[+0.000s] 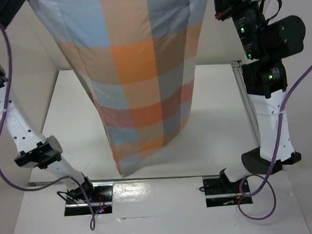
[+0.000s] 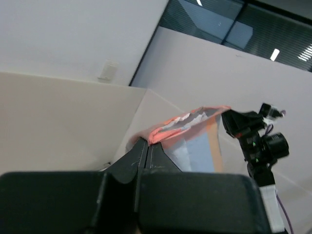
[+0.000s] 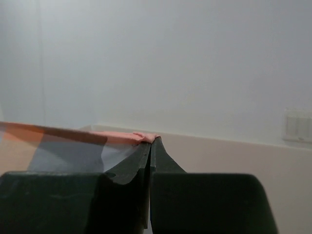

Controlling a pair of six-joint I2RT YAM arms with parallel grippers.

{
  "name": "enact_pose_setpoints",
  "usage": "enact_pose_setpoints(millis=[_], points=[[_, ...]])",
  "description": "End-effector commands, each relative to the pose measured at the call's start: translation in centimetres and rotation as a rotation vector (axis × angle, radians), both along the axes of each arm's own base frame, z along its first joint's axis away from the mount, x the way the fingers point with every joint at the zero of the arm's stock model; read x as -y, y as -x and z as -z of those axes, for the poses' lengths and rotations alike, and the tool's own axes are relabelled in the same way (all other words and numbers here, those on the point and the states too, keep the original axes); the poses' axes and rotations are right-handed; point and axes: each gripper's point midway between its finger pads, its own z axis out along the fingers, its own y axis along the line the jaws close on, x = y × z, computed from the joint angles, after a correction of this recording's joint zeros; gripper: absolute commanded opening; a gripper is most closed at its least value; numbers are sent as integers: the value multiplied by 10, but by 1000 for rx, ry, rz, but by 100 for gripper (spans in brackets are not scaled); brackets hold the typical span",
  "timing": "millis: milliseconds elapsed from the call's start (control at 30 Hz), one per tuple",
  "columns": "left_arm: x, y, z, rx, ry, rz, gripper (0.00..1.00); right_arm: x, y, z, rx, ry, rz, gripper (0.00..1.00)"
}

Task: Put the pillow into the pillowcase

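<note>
Pillowcase (image 1: pixel 139 81): checked in orange, light blue, grey and tan; hangs from the top edge of the top view at centre and narrows to a lower end in the lower middle of the frame, over the white table (image 1: pixel 219 135). Whether that end touches the table cannot be told.
Left fingers (image 2: pixel 131 161): pressed together, pinching the orange upper edge of the case at their tips, centre of the left wrist view.
Right fingers (image 3: pixel 134 163): pressed together on the same orange edge, which runs off to the left of the right wrist view.
Arms: left arm (image 1: pixel 16 123) climbs the left edge of the top view; right arm (image 1: pixel 263 81) climbs the right side to the upper right.
Case mouth: in the left wrist view the edge stretches from the fingertips toward the right arm. Whitish material shows between its two layers; whether that is the pillow cannot be told.
</note>
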Motion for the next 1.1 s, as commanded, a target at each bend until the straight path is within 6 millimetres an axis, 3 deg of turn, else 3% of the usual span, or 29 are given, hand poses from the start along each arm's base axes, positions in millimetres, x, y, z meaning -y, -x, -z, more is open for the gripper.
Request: enact_pose_setpoints(millis=[0, 33, 67, 100, 167, 233, 267, 300, 367, 433, 467, 500, 533, 567, 600, 633, 733, 800, 833, 867, 933, 1000, 1033, 1067], points=[[-11, 57, -39, 185, 69, -112, 0, 54, 118, -80, 383, -166, 56, 0], [-8, 57, -38, 174, 66, -137, 0, 63, 137, -82, 421, -193, 64, 0], [5, 63, -36, 167, 38, -146, 0, 61, 124, -72, 384, -191, 74, 0], [4, 45, -22, 151, -4, -166, 0, 60, 102, -58, 314, -191, 96, 0], [16, 12, 6, 54, -2, -74, 0, 39, 22, 2, 79, -122, 128, 0], [21, -8, 35, -32, -46, 0, 0, 22, -28, 54, -75, -59, 135, 0], [21, -13, 43, -31, -71, 20, 0, 16, -46, 71, -120, -40, 137, 0], [18, -21, 51, -65, -76, 39, 0, 14, -49, 71, -120, -35, 130, 0], [20, -23, 49, -78, -131, 83, 0, 16, -23, 31, -28, -50, 102, 0], [20, -3, 33, -10, -140, 92, 0, 20, 11, -7, 85, -65, 69, 0], [27, 21, 23, 40, -168, 74, 0, 28, 40, -32, 161, -92, 54, 0], [18, 32, 15, 68, -174, 13, 0, 40, 83, -55, 262, -122, 46, 0], [18, 42, 7, 103, -183, -27, 0, 47, 107, -63, 319, -135, 39, 0], [19, 51, 0, 129, -189, -62, 0, 46, 105, -52, 312, -132, 39, 0], [28, 69, -8, 167, -202, -94, 0, 62, 147, -64, 405, -176, 45, 0], [28, 69, -9, 170, -199, -116, 0, 66, 148, -59, 397, -183, 64, 0], [28, 59, 0, 151, -187, -92, 0, 60, 102, -28, 241, -138, 114, 0], [24, 33, 24, 81, -177, -40, 0, 47, 59, 5, 107, -93, 126, 0], [35, 22, 34, 49, -161, 18, 0, 36, 31, 31, 23, -48, 118, 0], [34, 4, 54, -13, -143, 45, 0, 28, 14, 51, -31, -20, 112, 0], [43, -12, 75, -48, -149, 76, 0, 8, -23, 108, -166, 37, 71, 0], [43, -34, 101, -112, -141, 101, 0, 2, -41, 138, -233, 62, 72, 0], [44, -39, 105, -112, -146, 108, 0, -2, -54, 157, -276, 78, 72, 0], [50, -45, 110, -125, -141, 132, 0, -5, -62, 165, -293, 85, 72, 0]])
